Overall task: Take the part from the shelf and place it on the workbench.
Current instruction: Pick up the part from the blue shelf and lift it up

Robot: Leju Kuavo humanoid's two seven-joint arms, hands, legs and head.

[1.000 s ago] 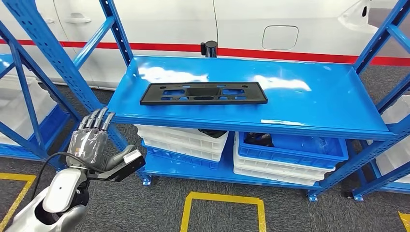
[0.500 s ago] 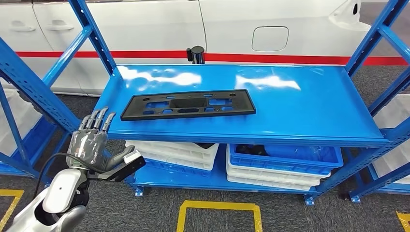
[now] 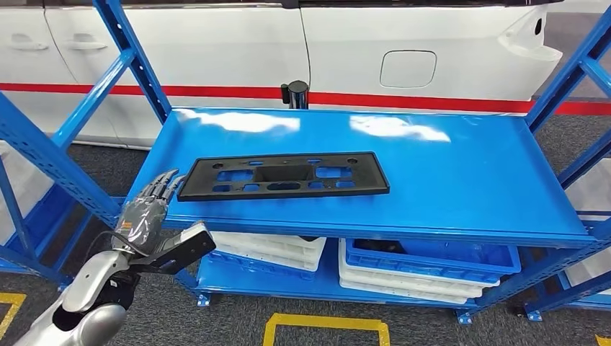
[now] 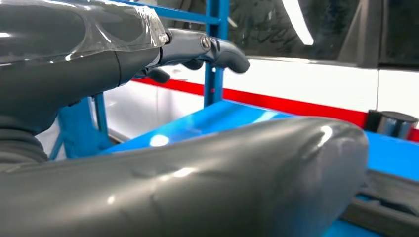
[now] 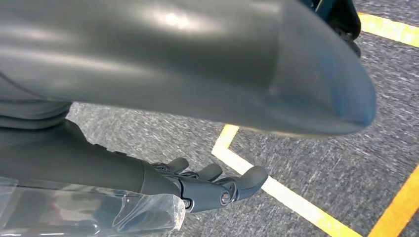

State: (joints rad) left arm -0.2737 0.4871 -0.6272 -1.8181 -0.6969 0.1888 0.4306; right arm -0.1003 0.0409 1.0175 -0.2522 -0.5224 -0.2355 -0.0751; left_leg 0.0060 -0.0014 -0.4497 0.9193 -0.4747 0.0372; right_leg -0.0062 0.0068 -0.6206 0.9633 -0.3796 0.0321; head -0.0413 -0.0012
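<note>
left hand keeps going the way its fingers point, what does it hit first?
Probably the near-left end of the black part on the blue shelf. The left hand is open, its fingers aimed up and right at that corner, their tips already past the shelf's front edge. Depth is unclear.

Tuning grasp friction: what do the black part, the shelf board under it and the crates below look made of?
Black part: probably moulded plastic, matte; dull surface, no glare, shaped cutouts.
Shelf board: looks like painted sheet metal, glossy blue; bright light reflections and a folded front edge.
White crates and blue crate: likely plastic, smooth, with stacking rims. None can be confirmed by look alone.
</note>
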